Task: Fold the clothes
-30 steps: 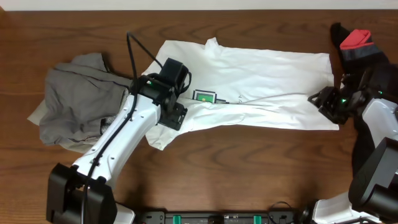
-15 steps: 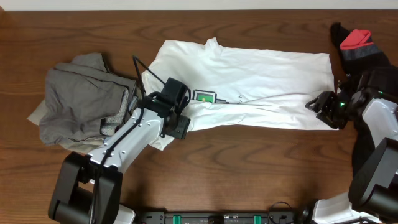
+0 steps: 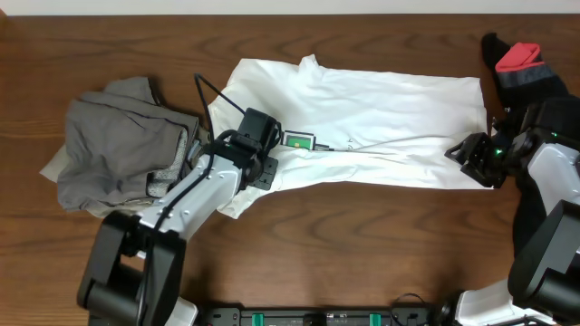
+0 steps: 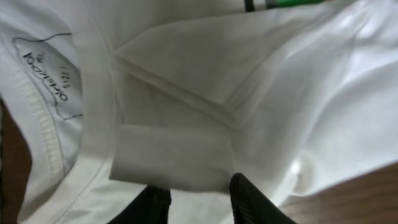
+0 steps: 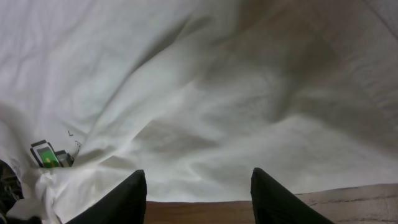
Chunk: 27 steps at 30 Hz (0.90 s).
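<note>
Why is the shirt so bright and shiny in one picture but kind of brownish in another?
Left wrist view: the shirt is very close to the camera, so it looks washed out, with a glare spot low on the right. Right wrist view: its folds throw dull brownish shadows. Overhead view: even light, sharp, plain white.

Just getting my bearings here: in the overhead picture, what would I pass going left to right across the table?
Grey-khaki garments → left gripper → green print on the white T-shirt → right gripper → black garment with red patch.
</note>
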Each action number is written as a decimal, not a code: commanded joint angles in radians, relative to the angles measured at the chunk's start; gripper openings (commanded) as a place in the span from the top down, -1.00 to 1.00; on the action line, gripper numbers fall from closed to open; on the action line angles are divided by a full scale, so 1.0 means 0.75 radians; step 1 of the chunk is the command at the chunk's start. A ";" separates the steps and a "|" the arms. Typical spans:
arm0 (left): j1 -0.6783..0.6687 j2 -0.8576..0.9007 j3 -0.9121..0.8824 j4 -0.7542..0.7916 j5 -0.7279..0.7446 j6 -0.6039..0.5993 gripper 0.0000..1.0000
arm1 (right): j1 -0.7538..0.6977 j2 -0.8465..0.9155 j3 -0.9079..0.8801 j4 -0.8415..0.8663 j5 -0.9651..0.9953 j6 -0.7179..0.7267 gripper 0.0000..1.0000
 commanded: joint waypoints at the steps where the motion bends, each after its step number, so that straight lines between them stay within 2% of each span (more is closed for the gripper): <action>1: 0.007 0.038 -0.002 0.017 -0.078 0.014 0.49 | 0.011 0.008 0.017 -0.003 -0.013 -0.026 -0.04; 2: 0.007 0.037 0.002 0.017 -0.098 0.017 0.57 | 0.011 0.008 0.017 -0.004 -0.013 -0.026 -0.04; 4: 0.007 0.030 0.024 -0.005 -0.136 0.042 0.88 | 0.011 0.008 0.017 -0.007 -0.014 -0.026 -0.04; 9: 0.007 -0.026 0.173 -0.164 -0.254 0.086 0.88 | 0.011 0.008 0.017 -0.007 -0.014 -0.026 -0.04; 14: 0.008 -0.051 0.321 -0.261 -0.264 0.242 0.88 | 0.011 0.008 0.017 -0.007 -0.014 -0.026 -0.04; 18: 0.018 -0.050 0.339 -0.224 -0.336 0.282 0.88 | 0.011 0.008 0.017 -0.008 -0.014 -0.026 -0.04; 27: 0.125 -0.045 0.339 -0.081 -0.336 0.476 0.88 | 0.011 0.008 0.017 -0.007 -0.014 -0.025 -0.03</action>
